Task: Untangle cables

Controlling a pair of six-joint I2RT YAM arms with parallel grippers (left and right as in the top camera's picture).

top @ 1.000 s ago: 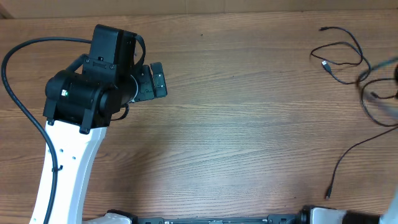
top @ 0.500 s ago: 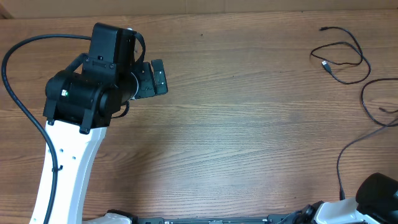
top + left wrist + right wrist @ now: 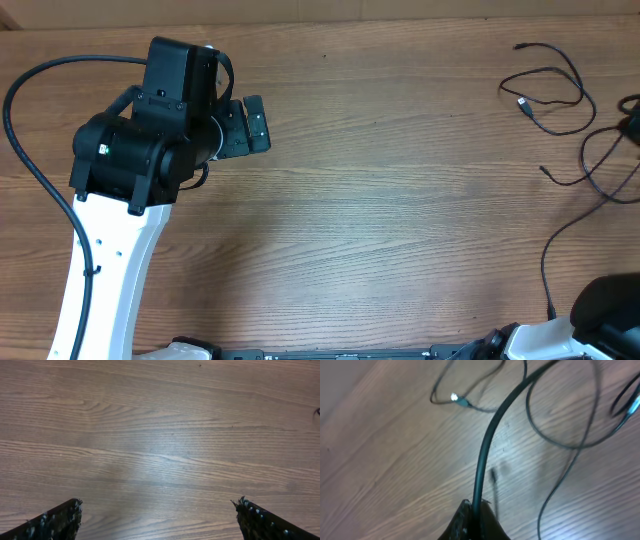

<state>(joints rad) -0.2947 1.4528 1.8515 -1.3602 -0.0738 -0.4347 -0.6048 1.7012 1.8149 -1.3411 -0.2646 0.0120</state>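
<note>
Two fingers of my right hand (image 3: 472, 522) look pressed together on one dark cable (image 3: 487, 445), which rises from the pinch, held so, I judge, to draw it clear of the loops. The remaining cables (image 3: 560, 90) lie in crossing loops at the far right of the wood-grain bench (image 3: 400, 200). My left hand (image 3: 157, 509) hangs spread and empty well apart on the left, parked out of the way; nothing of the room shows
</note>
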